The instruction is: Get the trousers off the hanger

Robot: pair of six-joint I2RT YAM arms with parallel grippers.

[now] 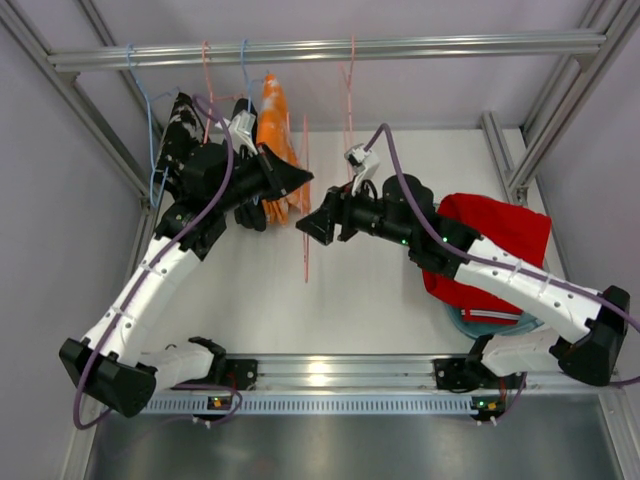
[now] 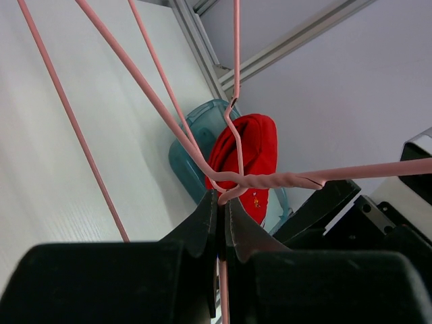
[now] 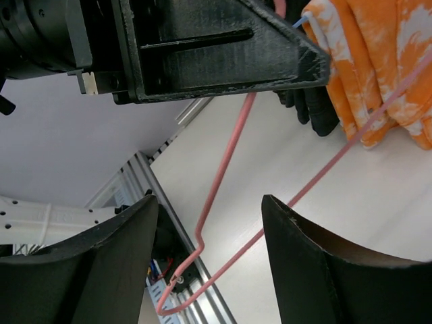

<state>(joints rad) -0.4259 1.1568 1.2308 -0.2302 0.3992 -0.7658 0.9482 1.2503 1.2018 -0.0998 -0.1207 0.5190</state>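
Note:
An empty pink wire hanger (image 1: pixel 305 215) is held off the top rail by my left gripper. My left gripper (image 1: pixel 300 181) is shut on its wire; in the left wrist view the jaws (image 2: pixel 221 198) pinch the wire just below the twisted neck (image 2: pixel 270 180). My right gripper (image 1: pixel 316 226) is open beside it, and the hanger's lower corner (image 3: pixel 214 187) hangs between its fingers, untouched. The orange trousers with white markings (image 1: pixel 275 125) hang on a hanger just behind my left gripper and show in the right wrist view (image 3: pixel 374 61). The red trousers (image 1: pixel 497 240) lie off any hanger on a teal basket at the right.
A black-and-white patterned garment (image 1: pixel 180 128) hangs at the far left of the rail (image 1: pixel 330 48). Blue and pink hanger hooks hang along the rail. The teal basket (image 2: pixel 194 128) stands by the right frame post. Aluminium frame posts line both sides.

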